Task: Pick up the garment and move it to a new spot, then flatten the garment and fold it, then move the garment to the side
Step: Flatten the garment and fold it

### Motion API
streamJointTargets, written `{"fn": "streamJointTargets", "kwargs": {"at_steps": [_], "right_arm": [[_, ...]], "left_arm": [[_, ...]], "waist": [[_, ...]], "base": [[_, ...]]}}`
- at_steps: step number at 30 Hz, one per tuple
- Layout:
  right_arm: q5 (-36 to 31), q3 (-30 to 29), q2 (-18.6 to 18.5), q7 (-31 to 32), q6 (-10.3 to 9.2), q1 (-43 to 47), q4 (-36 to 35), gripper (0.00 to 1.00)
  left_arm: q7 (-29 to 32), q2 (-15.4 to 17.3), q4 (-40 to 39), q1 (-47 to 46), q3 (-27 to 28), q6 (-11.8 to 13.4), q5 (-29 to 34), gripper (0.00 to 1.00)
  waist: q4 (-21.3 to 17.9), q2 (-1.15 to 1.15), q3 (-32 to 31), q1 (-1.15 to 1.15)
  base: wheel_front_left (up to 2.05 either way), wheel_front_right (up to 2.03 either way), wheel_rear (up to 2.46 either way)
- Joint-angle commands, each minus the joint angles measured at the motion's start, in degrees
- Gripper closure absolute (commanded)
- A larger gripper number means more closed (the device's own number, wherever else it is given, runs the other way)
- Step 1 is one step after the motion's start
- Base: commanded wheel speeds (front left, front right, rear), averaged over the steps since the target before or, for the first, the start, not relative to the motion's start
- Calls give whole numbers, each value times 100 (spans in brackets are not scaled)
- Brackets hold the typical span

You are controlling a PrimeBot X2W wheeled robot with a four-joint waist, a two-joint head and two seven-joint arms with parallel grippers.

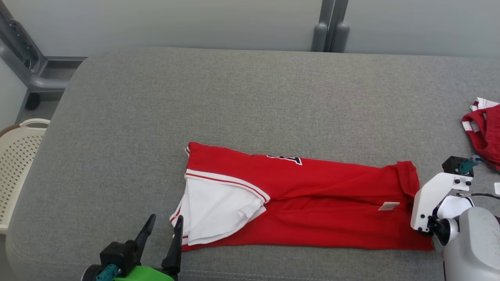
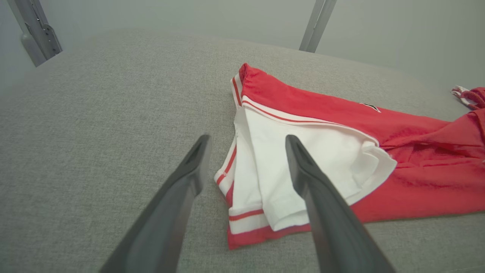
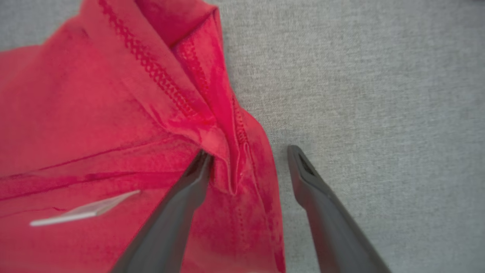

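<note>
Your left tool (image 1: 165,218) and right tool (image 3: 248,151) stand apart, empty, at the garment (image 1: 312,195) ends.
The right straddles a bunched hem (image 3: 235,167): catch one layer only and the fold pulls open.

Black left pincer (image 1: 166,217), green wrist (image 1: 144,273); white right wrist (image 1: 433,201)

Bench (image 1: 250,97) far half bare, free passage edge to edge. Near edge: garment (image 1: 320,207) spans middle to right, blocks low passes. Right edge: second red garment (image 1: 488,132). Beyond left edge: basket (image 1: 15,164). Left third open.
</note>
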Motion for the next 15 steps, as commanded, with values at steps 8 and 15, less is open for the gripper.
{"fn": "streamJointTargets", "kwargs": {"at_steps": [8,15], "right_arm": [[206,-176,6,176,-2,-95,513,43],[173,-420,-8,62,-7,-342,830,100]], "left_arm": [[-1,77,33,-171,-67,-27,-60,0],[-1,108,59,-265,-90,-39,-88,0]], "waist": [[87,0,154,0],[103,0,268,0]], "base": [[0,0,0],[0,0,0]]}}
